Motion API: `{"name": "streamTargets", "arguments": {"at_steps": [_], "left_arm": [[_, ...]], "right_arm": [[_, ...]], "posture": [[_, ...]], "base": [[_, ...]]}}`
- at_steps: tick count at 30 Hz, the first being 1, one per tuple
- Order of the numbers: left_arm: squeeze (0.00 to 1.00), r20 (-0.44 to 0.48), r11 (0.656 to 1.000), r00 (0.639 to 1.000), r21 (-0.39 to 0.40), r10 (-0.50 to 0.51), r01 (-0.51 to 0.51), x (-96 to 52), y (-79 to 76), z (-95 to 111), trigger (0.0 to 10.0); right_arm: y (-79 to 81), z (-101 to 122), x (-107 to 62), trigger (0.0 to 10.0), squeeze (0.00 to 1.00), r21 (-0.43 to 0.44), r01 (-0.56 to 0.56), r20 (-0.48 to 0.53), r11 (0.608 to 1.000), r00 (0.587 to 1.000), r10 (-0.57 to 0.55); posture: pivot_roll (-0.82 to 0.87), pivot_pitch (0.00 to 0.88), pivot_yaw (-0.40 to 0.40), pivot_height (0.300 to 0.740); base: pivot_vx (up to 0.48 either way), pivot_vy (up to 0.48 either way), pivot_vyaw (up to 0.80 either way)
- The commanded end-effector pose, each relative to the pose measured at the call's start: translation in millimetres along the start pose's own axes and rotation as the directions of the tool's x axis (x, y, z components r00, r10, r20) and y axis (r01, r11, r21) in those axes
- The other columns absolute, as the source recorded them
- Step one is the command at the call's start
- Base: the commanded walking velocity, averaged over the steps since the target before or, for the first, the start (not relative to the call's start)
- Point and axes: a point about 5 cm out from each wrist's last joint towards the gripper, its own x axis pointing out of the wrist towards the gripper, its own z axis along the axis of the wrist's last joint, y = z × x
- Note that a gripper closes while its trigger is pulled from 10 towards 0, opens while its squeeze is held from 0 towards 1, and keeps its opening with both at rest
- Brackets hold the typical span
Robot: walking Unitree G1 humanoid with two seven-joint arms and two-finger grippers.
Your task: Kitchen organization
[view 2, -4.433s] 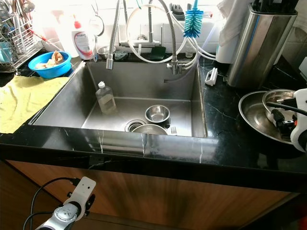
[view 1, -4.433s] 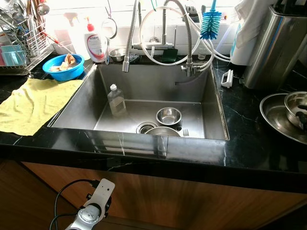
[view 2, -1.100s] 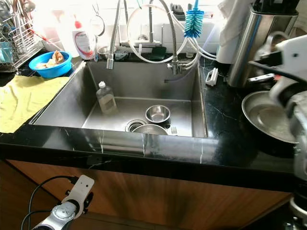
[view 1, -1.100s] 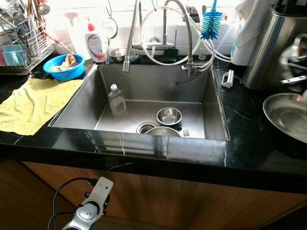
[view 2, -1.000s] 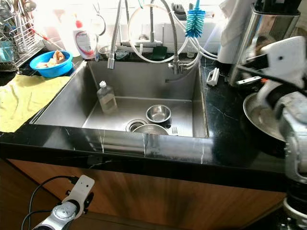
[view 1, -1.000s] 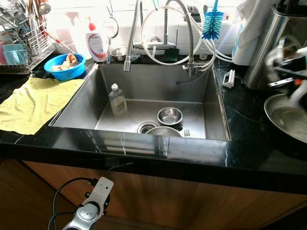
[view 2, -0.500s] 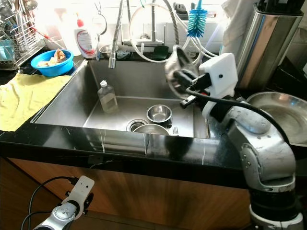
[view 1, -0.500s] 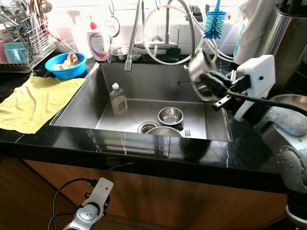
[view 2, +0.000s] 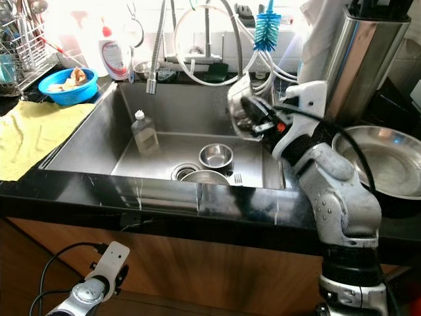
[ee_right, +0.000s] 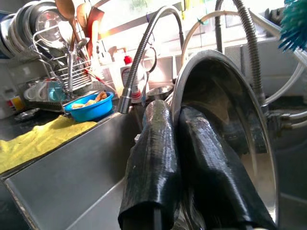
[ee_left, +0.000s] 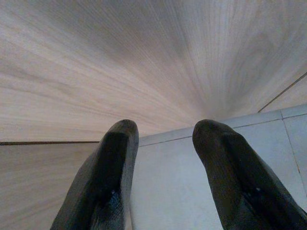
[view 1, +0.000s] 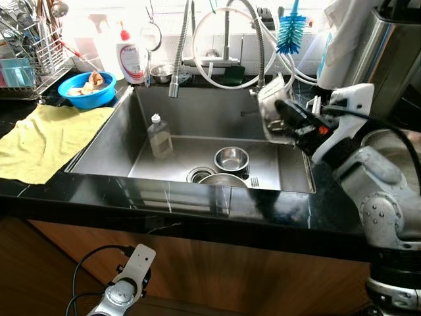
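While the black tabletop (view 1: 39, 191) runs round it, the steel sink (view 1: 191, 122) takes up the middle of the scene, and the robot's right arm reaches over its right-hand side. On the tabletop to the left lies a yellow cloth (view 1: 46, 141), with a blue basin (view 1: 85, 89) behind it; to the right sits a wide steel plate (view 2: 385, 161). Down in the sink stand a clear bottle (view 1: 160, 136), a small steel bowl (view 1: 231, 158) and a fork (view 1: 254, 182).

The right end effector (ee_right: 175, 158) has its fingers pinched on the rim of a steel bowl (view 2: 242, 108), one finger inside and one outside, holding it tilted on edge above the sink's right side. The left end effector (ee_left: 165, 167) hangs idle low by the wooden cupboard front, fingers spread with nothing between them.

A rim pinch on smooth steel looks thin to me: the tilted bowl could swivel or slip out and clatter onto the dishes below. It also hangs near the tap hoses (view 1: 263, 52), so a careless swing might snag one.
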Motion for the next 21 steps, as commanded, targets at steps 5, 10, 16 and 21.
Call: {"name": "streamTargets", "arguments": {"at_steps": [5,10,16,21], "left_arm": [[0.0,-0.01,1.0,1.0,-0.012,0.015,-0.015,-0.4,2.3,-2.0,10.0],[0.0,-0.012,1.0,1.0,-0.014,0.018,-0.018,-0.2,2.7,-1.7,10.0],[0.0,-0.011,1.0,1.0,-0.019,0.02,-0.02,-0.2,2.4,-1.7,10.0],[0.0,-0.013,1.0,1.0,-0.022,0.022,-0.022,-0.3,2.2,-2.1,10.0]], "right_arm": [[-5.7,-6.7,17.5,10.0,0.0,0.057,-0.021,-0.014,0.998,1.0,0.022],[-15.8,-19.0,28.1,10.0,0.0,0.065,-0.001,-0.091,0.998,0.996,0.007],[-21.3,-24.8,31.5,10.0,0.0,0.115,0.0,-0.095,0.993,0.995,0.011],[-23.5,-36.9,30.6,10.0,0.0,0.113,0.012,-0.142,0.993,0.99,0.004]], "posture": [[-0.14,0.0,0.047,0.74],[-0.14,0.0,0.049,0.74],[-0.13,0.0,0.045,0.74],[-0.13,0.0,0.042,0.74]], "base": [[0.0,0.0,0.0],[0.0,0.0,0.0],[0.0,0.0,0.0],[0.0,0.0,0.0]]}}
